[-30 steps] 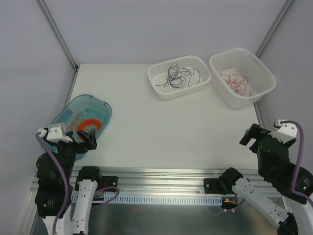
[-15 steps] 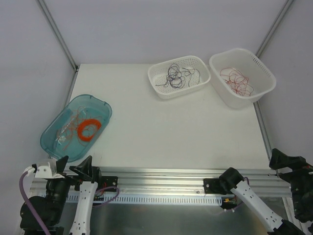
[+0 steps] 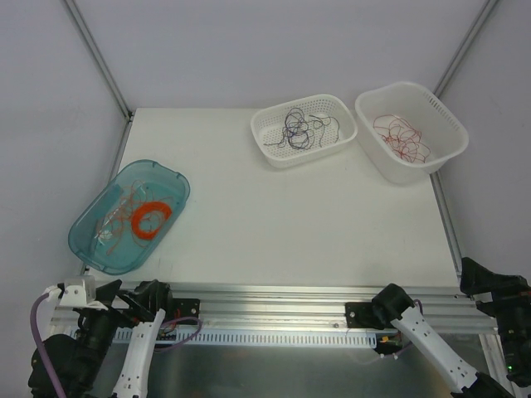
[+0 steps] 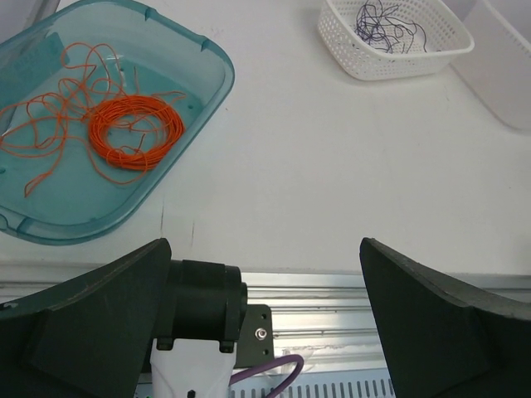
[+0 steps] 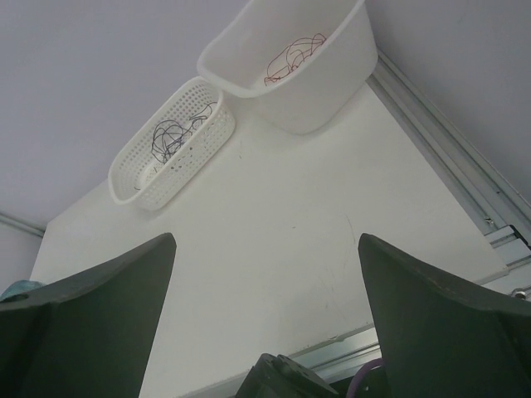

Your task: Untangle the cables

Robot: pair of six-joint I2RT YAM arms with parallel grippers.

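From above, we see the dark grey-black thin cables [image 3: 300, 128] lying in a loose curly heap inside a white perforated plastic basket [image 3: 311, 156] at the far side of the white table [image 3: 274, 215]. Just beside it on the right, the red thin cables [image 3: 402, 137] lie in a white solid-walled plastic tub [image 3: 406, 172]. At the left edge sits a translucent teal plastic tray [image 3: 168, 176] holding a flat bright orange ring-shaped coil [image 3: 149, 219]. The left gripper [image 3: 129, 292] hangs high at the near left corner, over the aluminium rail [image 3: 282, 294], and the right gripper [image 3: 495, 286] at the near right corner, both well apart from the cables.

In the left wrist view, our left fingers stand spread wide with nothing between them. Beyond them we see the tray with the orange coil and loose orange strands [image 4: 50, 116] around it, and the basket of dark cables further off.

In the right wrist view, our right fingers are likewise wide apart and empty. Far ahead stand the basket with the dark cables and the tub with the red ones, side by side.
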